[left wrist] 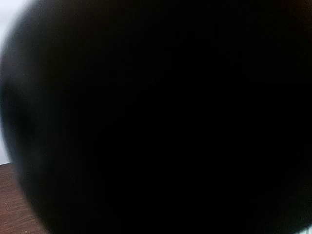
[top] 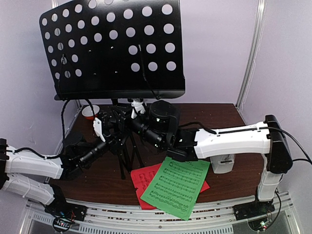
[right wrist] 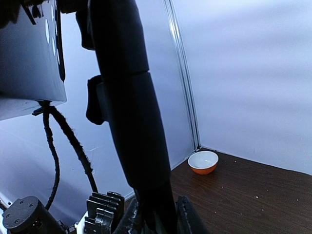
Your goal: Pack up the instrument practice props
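The tall black music stand stands at the middle left of the table, its perforated desk (top: 114, 48) up high. My right gripper (top: 132, 123) is shut on the stand's pole (right wrist: 131, 122); its fingers (right wrist: 187, 217) sit on either side of the pole in the right wrist view, where the gripper (right wrist: 158, 214) is at the bottom edge. My left gripper (top: 106, 127) is close against the stand's lower pole; the left wrist view is black, so its jaws are hidden. A green page (top: 178, 185) lies over a red page (top: 144, 178) at the front. The white metronome (top: 223, 165) is partly hidden behind my right arm.
A small orange-and-white bowl (top: 90, 112) sits in the back left corner, also in the right wrist view (right wrist: 203, 162). The stand's tripod legs (top: 127, 153) spread between my arms. A black cable (right wrist: 68, 141) loops up from my left arm. White walls enclose the brown table (top: 234, 185).
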